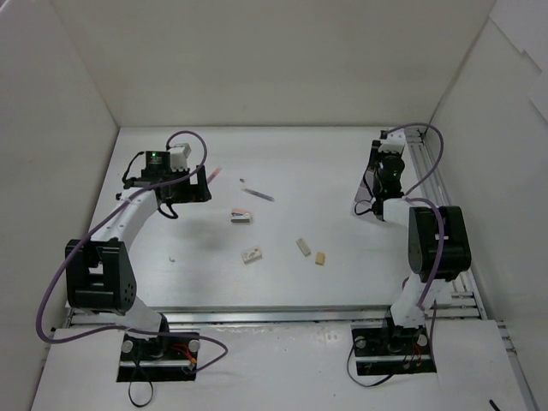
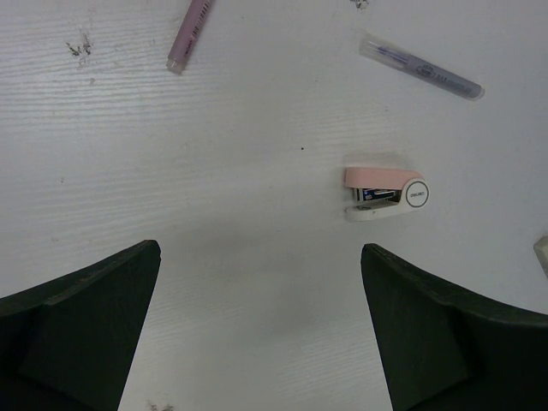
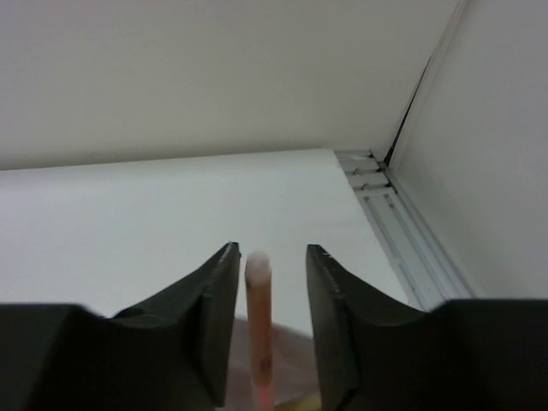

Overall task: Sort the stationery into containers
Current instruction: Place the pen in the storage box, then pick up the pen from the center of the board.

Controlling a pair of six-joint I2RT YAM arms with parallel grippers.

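- Looking down from the left wrist: left hand spread wide; both fingers hang above bare white surface, touching no item.
- Same view, beyond the fingertips: pink pen at the far left, cut off by the frame edge; clear pen with purple print at the far right, lying aslant; small pink-and-white stapler nearer than the clear pen, apparently on its side; all three apart from one another and from the hand.
- Right wrist view: right hand narrowly parted; orange-pink pen upright between the fingers, nearer one finger than the other, with a gap on each side at the level in view; its lower end runs into a blurred pinkish shape that cannot be identified.
- Same view, background: back wall; metal rail in the right corner.
- Overhead view: left arm reaches to the far left of the surface; right arm stands at the far right beside the rail.
- Overhead view, middle of the surface: white eraser with red label; two beige blocks near each other to its right; all loose and well apart from both arms.
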